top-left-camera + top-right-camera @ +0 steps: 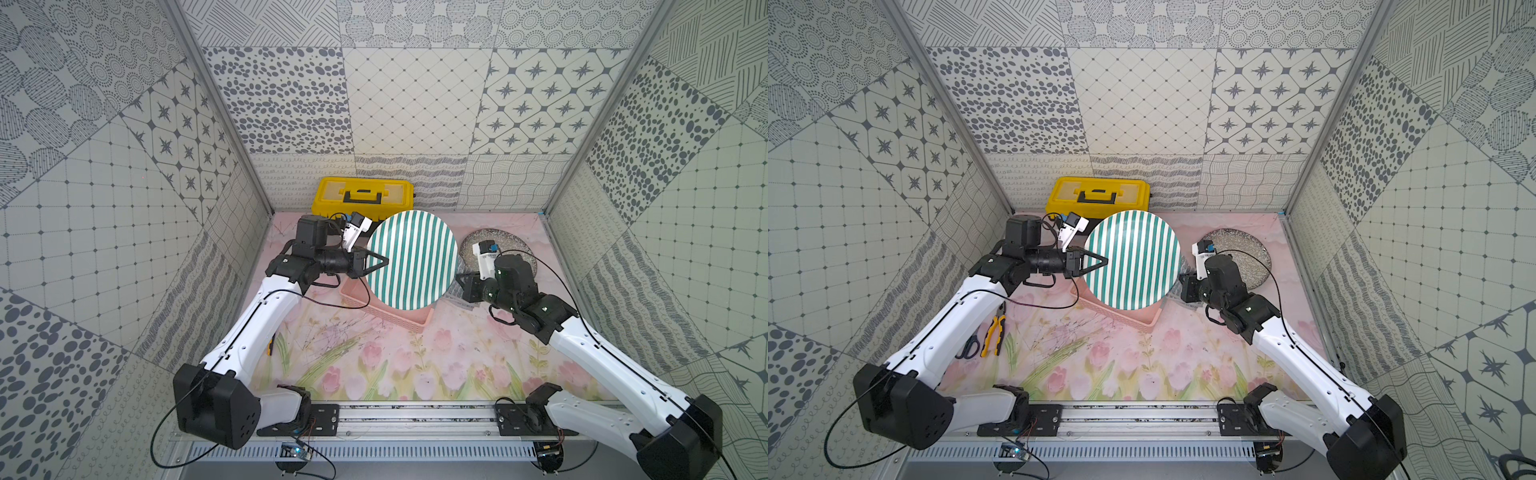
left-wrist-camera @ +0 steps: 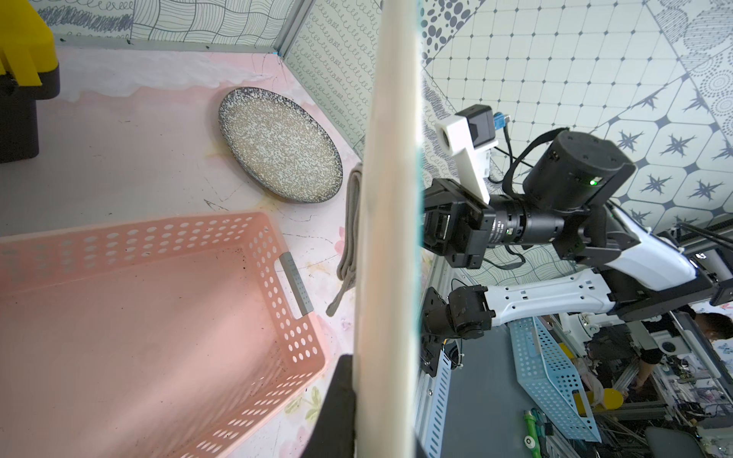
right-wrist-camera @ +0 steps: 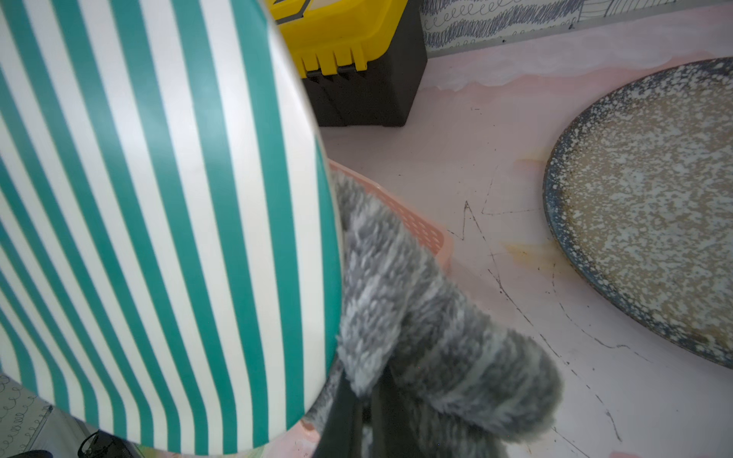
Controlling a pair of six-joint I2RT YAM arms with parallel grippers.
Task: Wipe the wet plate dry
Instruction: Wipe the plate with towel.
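**Q:** Where is the round green-and-white striped plate (image 1: 411,259), and what carries it?

**A:** It is lifted clear of the surface, above the pink perforated plastic basket (image 1: 409,321). The jaws of the left arm (image 1: 266,311) are closed on its left rim, one of them lying on the striped face.

**Q:** Which way does it face?

**A:** The striped face is turned up toward both top views, with the stripes running front to back (a round plate has no long axis, so the stripes serve instead). The left wrist view meets it edge-on.

**Q:** And the wiping tool?

**A:** The jaws of the right arm (image 1: 582,345), the nearer to the free rim, are clamped on a fluffy grey cloth (image 3: 428,309). The cloth sits at the opposite, right rim, on the underside. The plate thus lies leftward of those jaws, so the coming stroke probably runs across it, toward the jaws of the left arm.
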